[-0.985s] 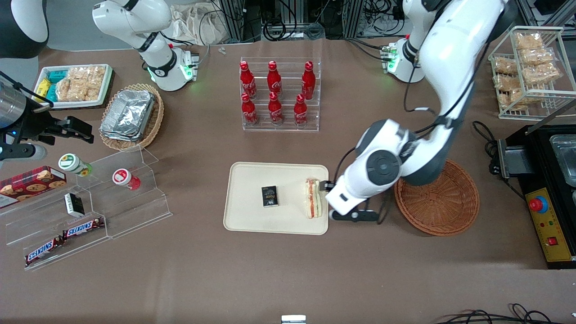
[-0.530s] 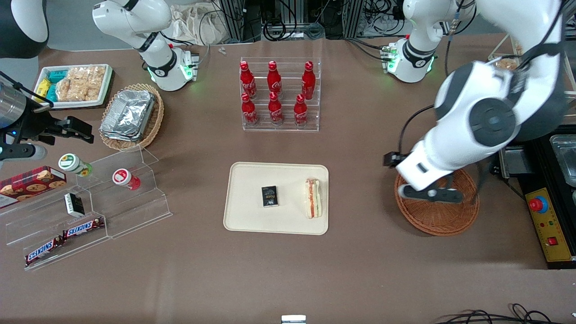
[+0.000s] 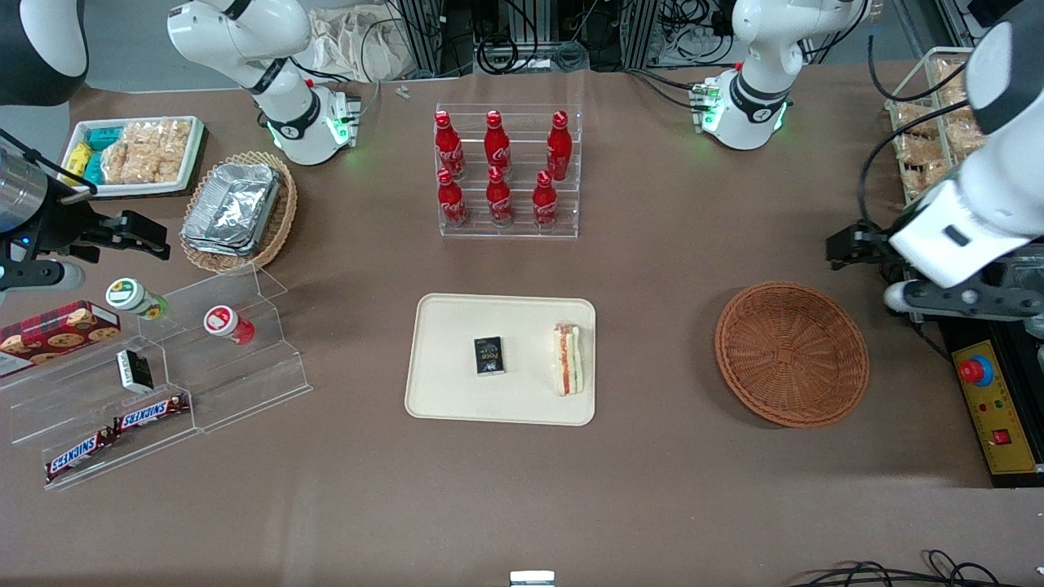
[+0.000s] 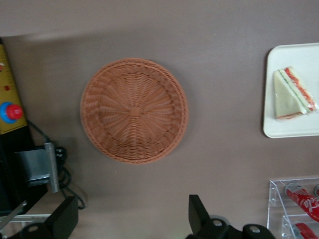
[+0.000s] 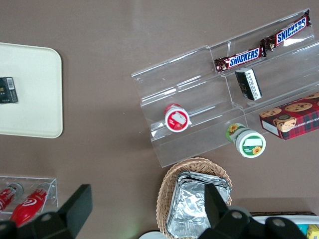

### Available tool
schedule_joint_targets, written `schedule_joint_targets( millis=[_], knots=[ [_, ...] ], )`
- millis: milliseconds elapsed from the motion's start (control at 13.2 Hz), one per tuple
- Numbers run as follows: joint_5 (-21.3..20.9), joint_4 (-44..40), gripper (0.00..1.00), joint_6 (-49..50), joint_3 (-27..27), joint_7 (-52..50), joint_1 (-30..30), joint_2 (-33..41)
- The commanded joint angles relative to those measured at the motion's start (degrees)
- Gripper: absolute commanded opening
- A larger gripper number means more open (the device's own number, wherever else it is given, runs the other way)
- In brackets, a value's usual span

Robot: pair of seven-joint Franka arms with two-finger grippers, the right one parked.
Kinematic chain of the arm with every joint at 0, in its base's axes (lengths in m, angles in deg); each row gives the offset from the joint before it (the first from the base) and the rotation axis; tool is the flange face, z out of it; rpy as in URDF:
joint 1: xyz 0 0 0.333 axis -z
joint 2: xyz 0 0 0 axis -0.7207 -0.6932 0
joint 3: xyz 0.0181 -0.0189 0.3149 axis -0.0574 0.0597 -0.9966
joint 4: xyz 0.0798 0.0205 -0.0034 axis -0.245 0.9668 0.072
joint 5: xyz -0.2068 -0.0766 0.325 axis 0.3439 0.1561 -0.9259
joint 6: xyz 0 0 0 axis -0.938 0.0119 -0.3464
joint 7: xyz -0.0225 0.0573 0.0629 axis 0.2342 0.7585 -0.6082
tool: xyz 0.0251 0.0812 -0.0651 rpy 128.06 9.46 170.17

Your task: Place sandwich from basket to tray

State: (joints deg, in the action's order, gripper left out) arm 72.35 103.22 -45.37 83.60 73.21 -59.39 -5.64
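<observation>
Front view shows the sandwich (image 3: 568, 359) lying on the tray (image 3: 444, 383), at the tray's edge nearest the end effector (image 3: 848, 244), with a small dark box (image 3: 488, 355) beside it nearer the tray's middle. The end effector hangs well clear of both, high over the tabletop (image 3: 652, 489) toward the working arm's end, near the control box (image 3: 999, 408). In the left wrist view its two fingers (image 4: 198, 214) stand wide apart with nothing between them, so it holds nothing. The basket (image 3: 791, 353) sits between the end effector and the tray, nearer to the end effector, and it is empty (image 4: 133, 110); the same view shows the sandwich (image 4: 294, 94) resting flat on the tray by the middle of its short side. By my reading the task is done and little is left to spoil. The chief risk is the sandwich's place so close to the low rim: any bump to the tray, or an arm sweeping low on a return pass, could push it over the edge onto the tabletop. The arm is also close to the control box and its cables, so a careless retreat could snag there.
</observation>
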Motion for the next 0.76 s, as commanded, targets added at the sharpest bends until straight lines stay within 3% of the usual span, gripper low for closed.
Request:
schedule_joint_targets(
  millis=[0,682],
  knots=[
    [-0.83,-1.26,0.99,1.79,0.11,1.03,-2.54,0.54],
    [-0.21,-0.83,0.99,2.23,-0.86,0.76,-2.90,0.45]
  ],
)
